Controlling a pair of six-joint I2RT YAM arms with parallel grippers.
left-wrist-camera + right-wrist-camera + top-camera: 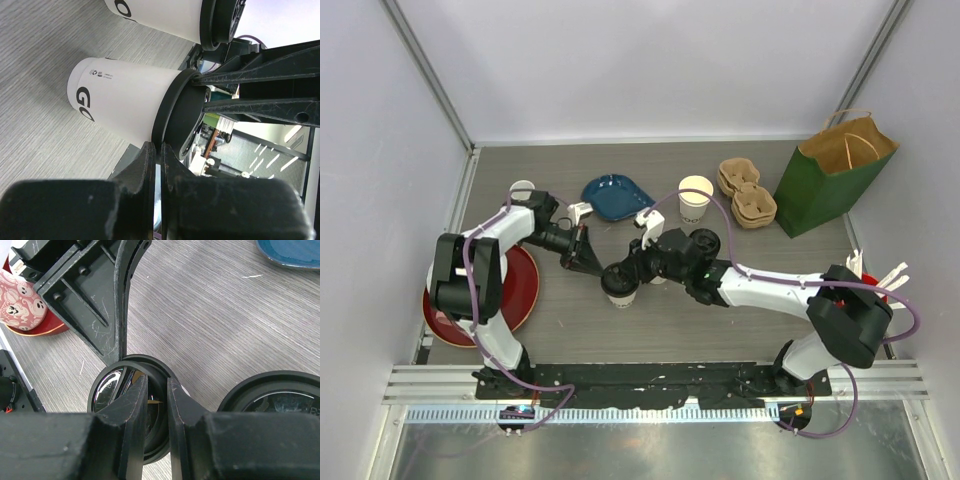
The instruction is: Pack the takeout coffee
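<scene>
— Near table centre, top view: position of task items?
— At centre, toward the near edge: lidded cup (618, 296), beneath right gripper (623, 277), with left gripper (598, 266) just beside. Closer to the far edge: unlidded cup (696, 197).
— Left wrist view: state of left gripper?
— Closed, tips at the lid rim of the lidded cup. Just beside it: second lidded cup (165, 17).
— Right wrist view?
— Clamped on the same lid: right gripper, fingers narrowly apart.

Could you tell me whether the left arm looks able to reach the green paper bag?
Probably not. The green paper bag stands in the far right corner, well away from the left arm, and the right arm stretches across the space between them.
</scene>
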